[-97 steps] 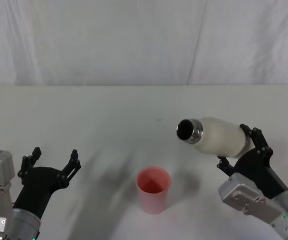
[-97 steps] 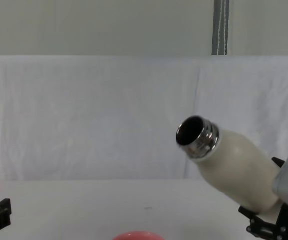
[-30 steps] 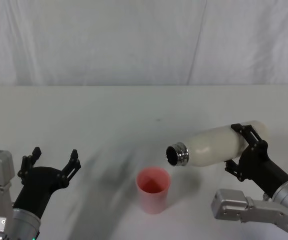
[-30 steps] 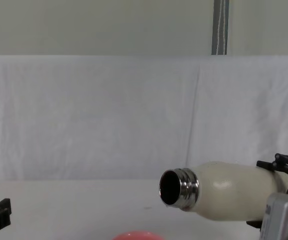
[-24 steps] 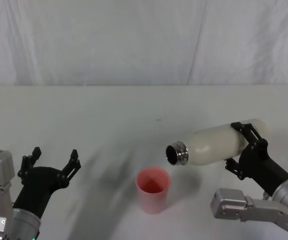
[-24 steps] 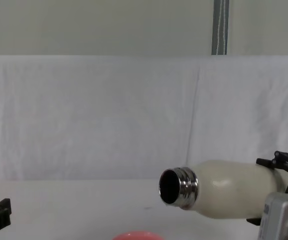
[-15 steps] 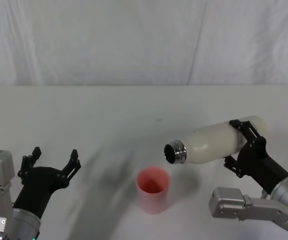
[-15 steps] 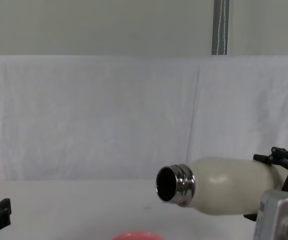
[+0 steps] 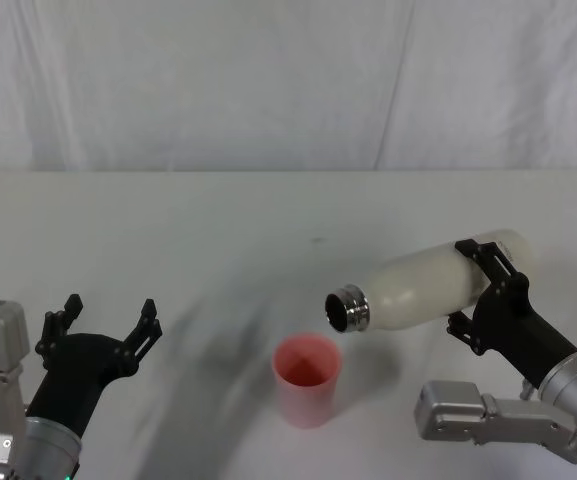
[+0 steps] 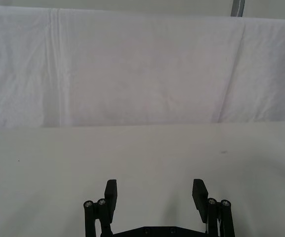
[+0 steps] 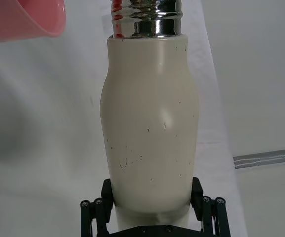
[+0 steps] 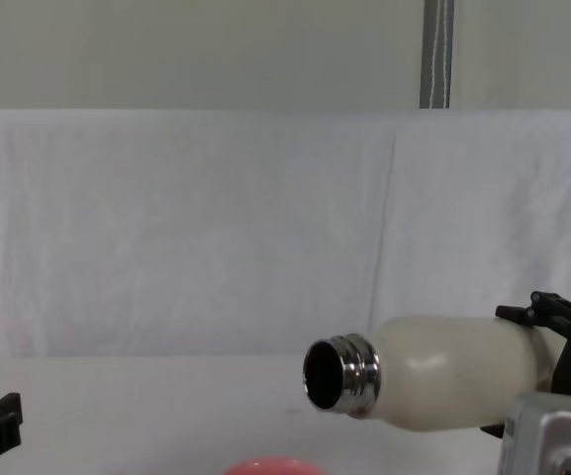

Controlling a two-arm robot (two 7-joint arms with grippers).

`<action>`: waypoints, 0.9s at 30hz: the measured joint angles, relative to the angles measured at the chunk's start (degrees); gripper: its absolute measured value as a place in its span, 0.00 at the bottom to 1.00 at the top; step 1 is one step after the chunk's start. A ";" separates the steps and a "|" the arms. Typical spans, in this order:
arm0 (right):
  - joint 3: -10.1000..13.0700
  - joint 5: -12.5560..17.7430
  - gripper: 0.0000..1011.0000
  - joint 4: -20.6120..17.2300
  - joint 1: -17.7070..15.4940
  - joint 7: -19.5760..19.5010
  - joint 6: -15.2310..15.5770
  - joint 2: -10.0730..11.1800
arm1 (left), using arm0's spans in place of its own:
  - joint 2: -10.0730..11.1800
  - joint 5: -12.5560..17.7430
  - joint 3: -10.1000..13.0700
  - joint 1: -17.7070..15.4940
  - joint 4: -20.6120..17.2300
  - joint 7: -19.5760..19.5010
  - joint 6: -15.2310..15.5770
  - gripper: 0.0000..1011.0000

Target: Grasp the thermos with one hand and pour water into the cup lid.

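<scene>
My right gripper (image 9: 488,295) is shut on the base of the cream-white thermos (image 9: 436,282), which lies nearly level above the table with its steel neck (image 9: 346,309) pointing left. That open neck hangs just above and to the right of the pink cup lid (image 9: 307,379), which stands upright on the table. In the chest view the thermos (image 12: 443,384) tilts slightly down over the cup lid's rim (image 12: 267,465). The right wrist view looks along the thermos (image 11: 149,128) to the cup lid (image 11: 23,19). My left gripper (image 9: 108,325) rests open at the near left, holding nothing.
The white table (image 9: 218,230) stretches back to a white cloth backdrop (image 9: 268,80). A small dark speck (image 9: 316,239) marks the table behind the cup lid.
The thermos has tipped from neck-up to nearly level and moved left and down, bringing its mouth close over the cup lid. The left arm has not moved.
</scene>
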 joint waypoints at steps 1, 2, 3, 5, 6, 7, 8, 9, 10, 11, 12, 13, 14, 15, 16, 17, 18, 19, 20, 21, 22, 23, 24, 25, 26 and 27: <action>-0.06 -0.10 0.94 0.02 0.02 -0.05 0.02 0.01 | 0.00 0.00 0.00 0.00 0.00 0.00 0.00 0.99; -0.16 -0.26 0.94 0.09 0.06 -0.12 0.04 0.04 | 0.00 0.00 0.00 0.00 0.00 0.00 0.00 0.99; -0.22 -0.33 0.94 0.11 0.07 -0.13 0.05 0.06 | 0.00 0.00 0.00 0.00 0.00 0.00 0.00 0.99; -0.42 -0.61 0.94 0.16 0.11 -0.26 0.06 0.10 | -0.01 0.00 0.00 0.00 0.00 0.00 0.00 0.99; -0.50 -0.72 0.94 0.20 0.13 -0.35 0.06 0.11 | -0.01 0.00 0.00 0.00 0.00 0.00 0.00 0.99; -0.61 -0.87 0.94 0.26 0.16 -0.48 0.07 0.13 | 0.00 0.00 0.00 0.00 0.00 0.00 0.00 0.99; -0.61 -0.87 0.94 0.26 0.16 -0.48 0.07 0.13 | 0.00 0.00 0.00 0.00 0.00 0.00 0.00 0.99; -0.74 -1.02 0.94 0.31 0.21 -0.55 0.06 0.15 | 0.00 0.00 0.00 0.00 0.00 0.00 0.00 0.99; -0.80 -1.09 0.94 0.34 0.24 -0.58 0.07 0.16 | -0.01 0.00 0.00 0.00 0.00 0.00 0.00 0.99; -0.94 -1.25 0.94 0.43 0.30 -0.64 0.06 0.17 | -0.01 0.00 0.00 0.00 0.00 0.00 0.00 0.99; -1.01 -1.34 0.94 0.47 0.34 -0.69 0.06 0.16 | 0.00 0.00 0.00 0.00 0.00 0.00 0.00 0.99; -1.07 -1.39 0.94 0.50 0.37 -0.71 0.06 0.16 | -0.01 0.00 0.00 0.00 0.00 0.00 0.00 0.99; -1.15 -1.45 0.94 0.55 0.43 -0.73 0.05 0.16 | 0.00 0.00 0.00 0.00 0.00 0.00 0.00 0.99; -1.29 -1.56 0.94 0.65 0.57 -0.74 0.03 0.16 | 0.00 0.00 0.00 0.00 0.00 0.00 0.00 0.99; -1.37 -1.60 0.94 0.71 0.63 -0.75 0.02 0.16 | 0.00 0.00 0.00 0.00 0.00 0.00 0.00 0.99; -1.45 -1.65 0.94 0.79 0.71 -0.75 0.00 0.15 | 0.00 0.00 0.00 0.00 0.00 0.00 0.00 0.99; -1.53 -1.69 0.94 0.87 0.78 -0.75 -0.02 0.15 | 0.00 0.00 0.00 0.00 0.00 0.00 0.00 0.99; -1.67 -1.76 0.94 1.01 0.93 -0.75 -0.06 0.14 | 0.00 0.00 0.00 0.00 0.00 0.00 0.00 0.99; -1.74 -1.77 0.94 1.07 0.99 -0.75 -0.07 0.13 | 0.00 0.00 0.00 0.00 0.00 0.00 0.00 0.99; -1.82 -1.80 0.94 1.15 1.06 -0.75 -0.11 0.11 | 0.00 0.00 0.00 0.00 0.00 0.00 0.00 0.99; -1.95 -1.84 0.94 1.31 1.21 -0.75 -0.15 0.11 | -0.01 0.00 0.00 0.00 0.00 0.00 0.00 0.99; -2.03 -1.87 0.94 1.38 1.28 -0.75 -0.16 0.10 | 0.00 0.00 0.00 0.00 0.00 0.00 0.00 0.99; -2.11 -1.91 0.94 1.44 1.34 -0.74 -0.18 0.10 | -0.01 0.00 0.00 0.00 0.00 0.00 0.00 0.99; -2.22 -1.96 0.94 1.56 1.48 -0.75 -0.21 0.10 | 0.00 0.00 0.00 0.00 0.00 0.00 0.00 0.99; -2.27 -1.98 0.94 1.62 1.55 -0.74 -0.22 0.09 | -0.01 0.00 0.00 0.00 0.00 0.00 0.00 0.99; -2.31 -2.00 0.94 1.65 1.59 -0.74 -0.22 0.09 | -0.01 0.00 0.00 0.00 0.00 0.00 0.00 0.99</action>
